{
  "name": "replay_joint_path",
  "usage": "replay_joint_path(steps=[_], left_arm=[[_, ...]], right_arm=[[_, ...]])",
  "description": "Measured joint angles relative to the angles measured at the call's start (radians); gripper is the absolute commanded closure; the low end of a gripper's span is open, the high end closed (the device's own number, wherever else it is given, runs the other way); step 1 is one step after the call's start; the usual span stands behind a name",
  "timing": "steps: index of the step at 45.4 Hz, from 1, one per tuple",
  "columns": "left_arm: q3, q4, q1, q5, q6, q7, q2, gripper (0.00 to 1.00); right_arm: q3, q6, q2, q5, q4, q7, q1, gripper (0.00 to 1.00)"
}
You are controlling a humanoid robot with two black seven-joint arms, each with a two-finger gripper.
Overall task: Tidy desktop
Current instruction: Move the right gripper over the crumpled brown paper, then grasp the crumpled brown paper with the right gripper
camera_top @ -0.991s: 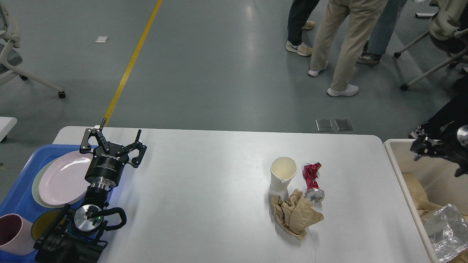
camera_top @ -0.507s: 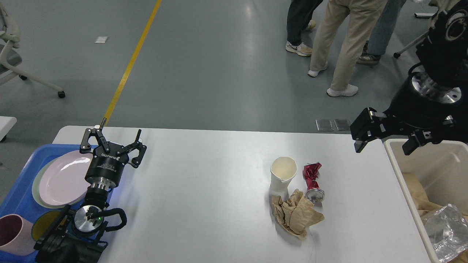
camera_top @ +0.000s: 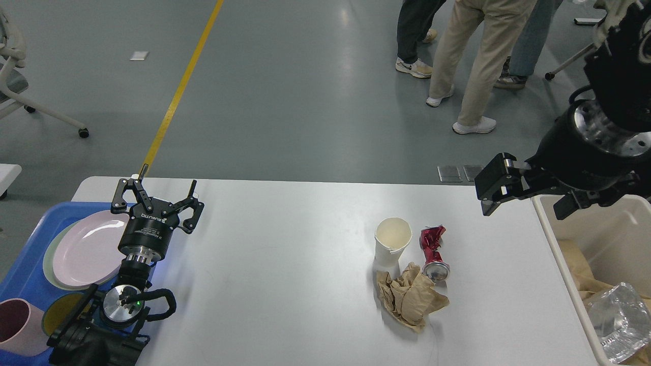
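The white desktop [camera_top: 285, 264] fills the lower view. On its right half stand a white paper cup [camera_top: 392, 242], a crushed red can [camera_top: 434, 253] lying beside it, and a crumpled brown paper [camera_top: 410, 300] in front of both. My left gripper [camera_top: 156, 199] is open and empty at the desktop's left edge, beside the blue tray. My right gripper [camera_top: 526, 195] is open and empty, held high above the desktop's far right edge next to the beige bin, up and right of the can.
A blue tray [camera_top: 25, 274] at the left holds a pink plate [camera_top: 84, 249], a pink cup [camera_top: 18, 325] and a yellow cup. A beige bin [camera_top: 564, 269] at the right holds brown paper and clear plastic. People's legs and chairs stand beyond the table.
My right arm rose from low over the bin to high at the right, then shifted slightly left. The left arm and the desktop items stayed still.
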Motion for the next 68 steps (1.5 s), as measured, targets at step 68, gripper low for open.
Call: replay_joint_path(steps=[68], left_arm=[[0.000, 0.000, 0.000, 0.000, 0.000, 0.001, 0.000, 0.03]], right_arm=[[0.387, -0.462, 0.320, -0.006, -0.735, -0.014, -1.228, 0.03]])
